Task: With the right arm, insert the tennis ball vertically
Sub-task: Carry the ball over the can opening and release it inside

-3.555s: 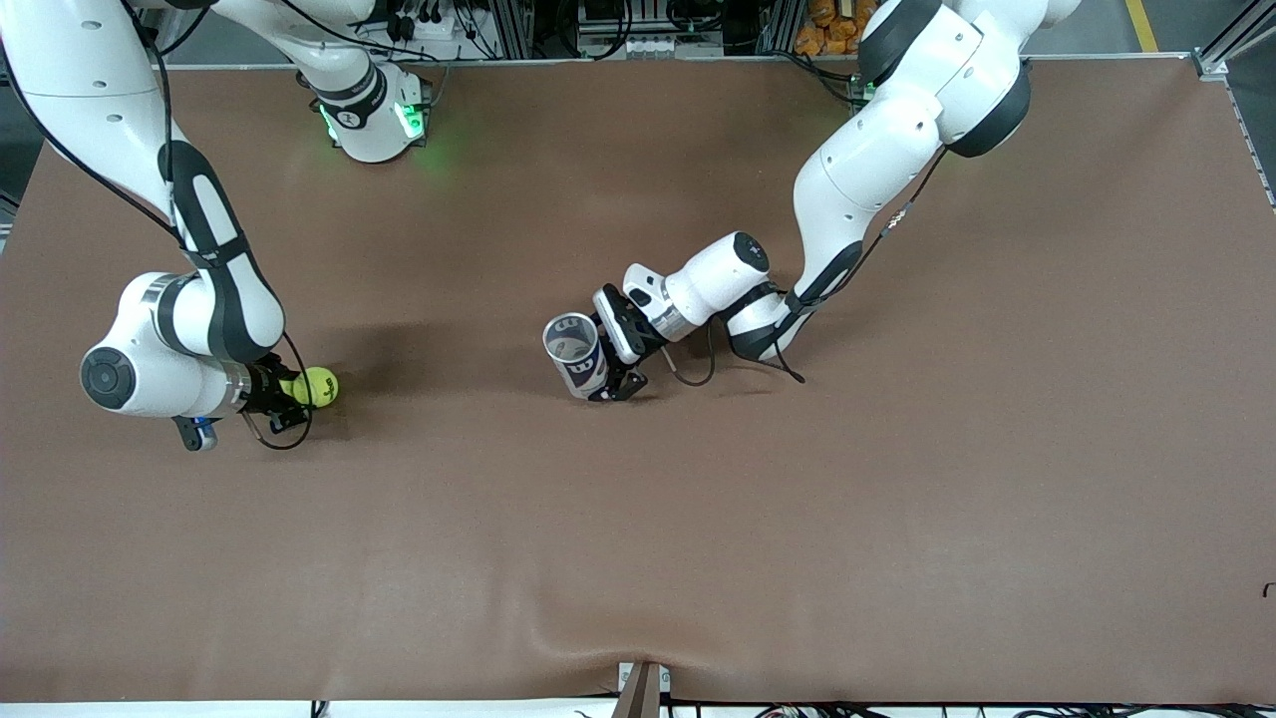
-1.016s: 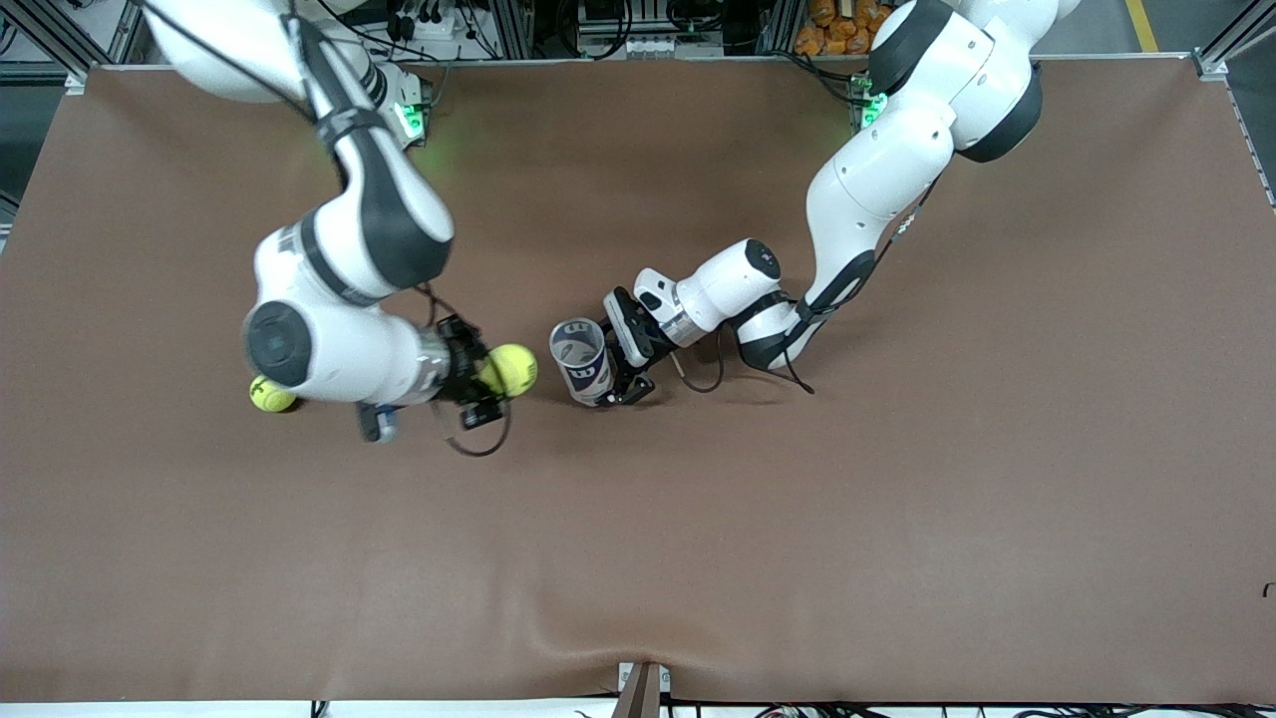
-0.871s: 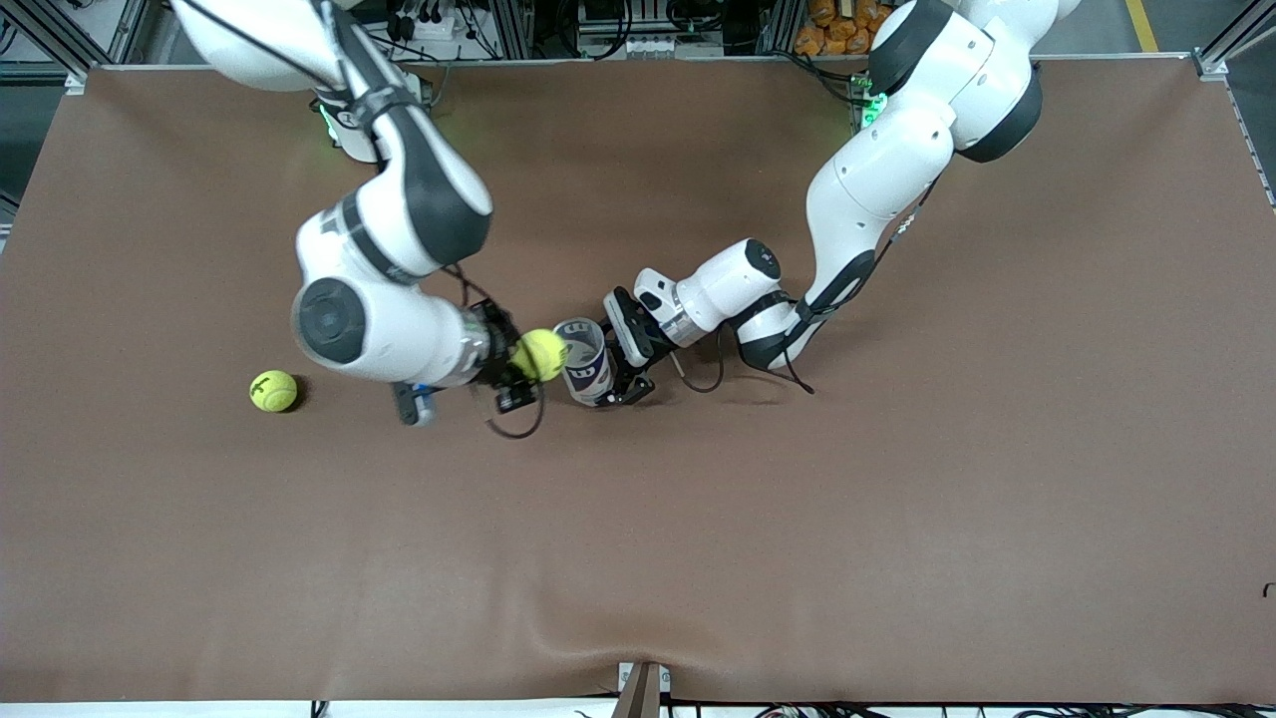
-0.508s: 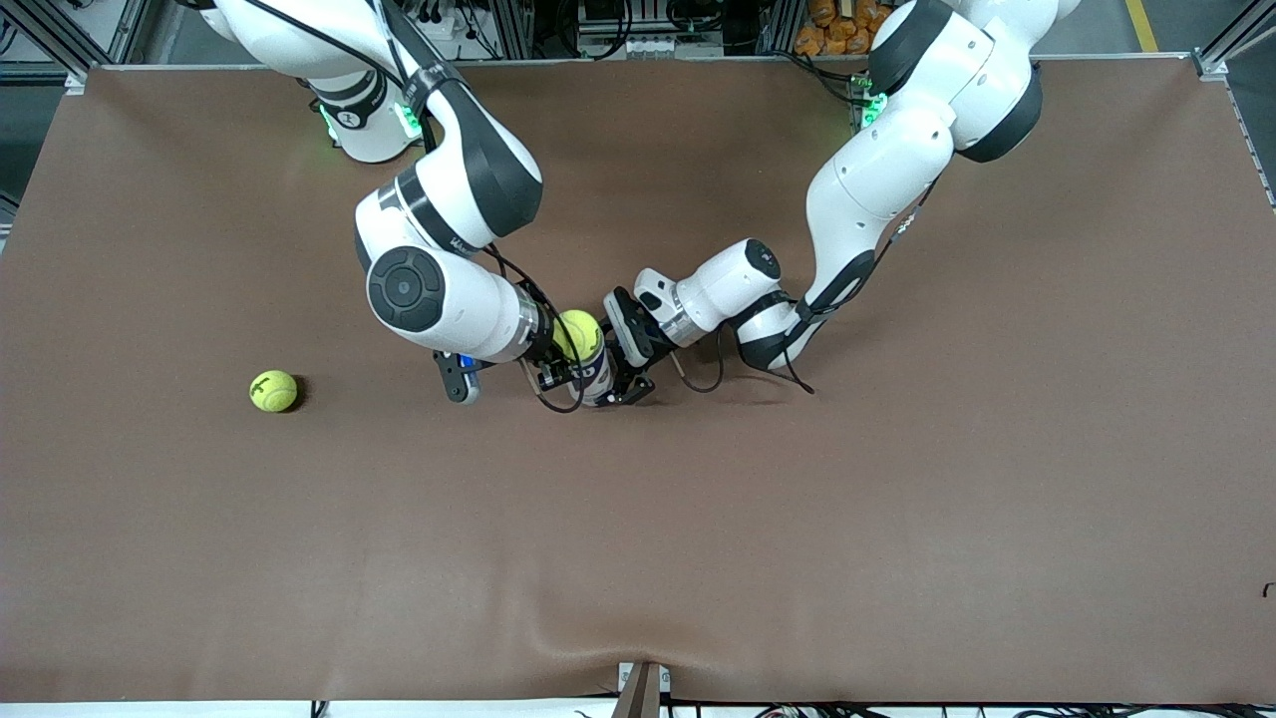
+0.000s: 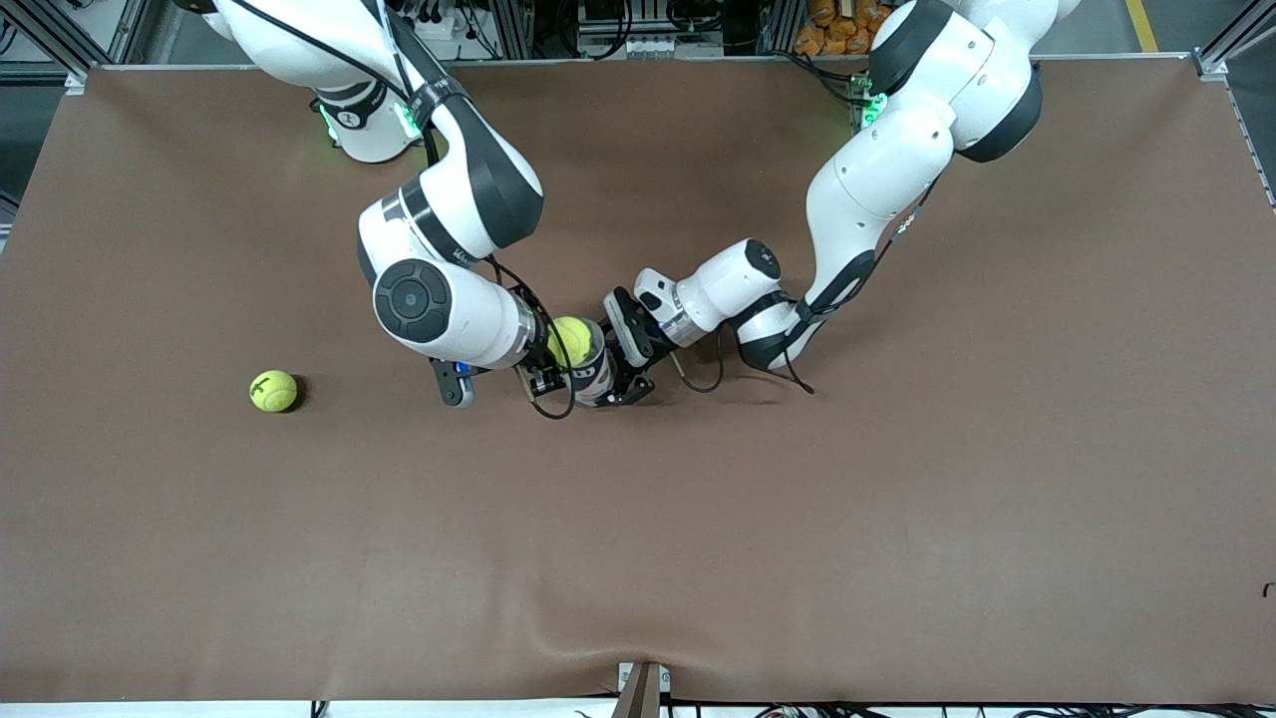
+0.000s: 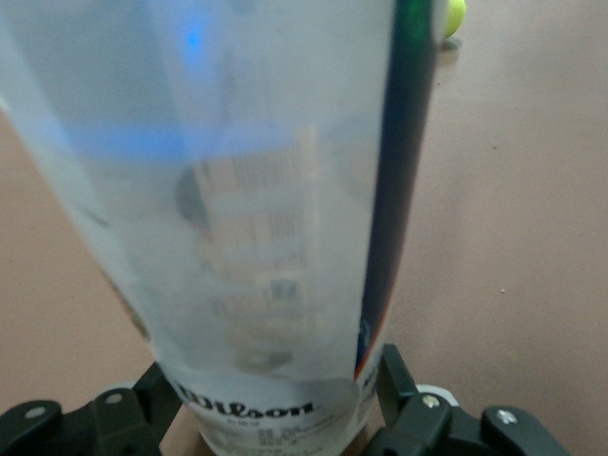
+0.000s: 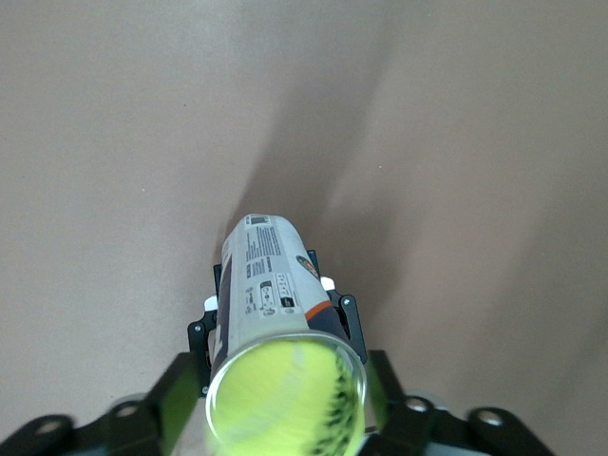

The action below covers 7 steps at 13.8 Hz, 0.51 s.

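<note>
1. Nearly done, I judge: the fuzzy yellow-green tennis ball sits in the mouth of the upright clear plastic can, not yet dropped in
2. Whether the right hand over the can grips the ball, I cannot tell
3. The left hand clamps the smooth can on the brown matte worktop
4. A spare fuzzy ball lies toward the right arm's end

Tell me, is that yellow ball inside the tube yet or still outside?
At the mouth, not fully in. The tennis ball fills the rim of the clear can, which the left gripper holds upright; the right gripper is over it.
</note>
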Each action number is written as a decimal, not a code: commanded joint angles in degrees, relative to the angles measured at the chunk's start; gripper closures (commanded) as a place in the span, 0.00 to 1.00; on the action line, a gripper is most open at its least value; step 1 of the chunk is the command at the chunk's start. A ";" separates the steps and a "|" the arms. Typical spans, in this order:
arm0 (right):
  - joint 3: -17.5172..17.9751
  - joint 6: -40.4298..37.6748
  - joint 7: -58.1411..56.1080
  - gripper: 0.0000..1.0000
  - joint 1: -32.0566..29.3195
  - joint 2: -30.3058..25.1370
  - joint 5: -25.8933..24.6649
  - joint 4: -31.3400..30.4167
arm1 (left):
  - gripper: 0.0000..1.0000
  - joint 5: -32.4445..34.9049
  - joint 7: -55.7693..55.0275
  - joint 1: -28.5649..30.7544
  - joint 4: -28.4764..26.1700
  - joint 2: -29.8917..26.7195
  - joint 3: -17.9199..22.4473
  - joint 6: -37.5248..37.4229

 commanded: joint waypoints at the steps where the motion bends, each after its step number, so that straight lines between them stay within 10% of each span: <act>1: -0.25 -0.37 2.24 0.00 0.61 -0.08 -0.75 0.62 | 0.15 1.23 -0.49 0.40 -0.47 -0.34 -0.16 0.68; 7: -0.51 -1.33 -2.48 0.00 -3.16 -0.87 -4.95 1.23 | 0.15 1.23 -0.49 0.40 -0.47 -0.34 -0.16 0.68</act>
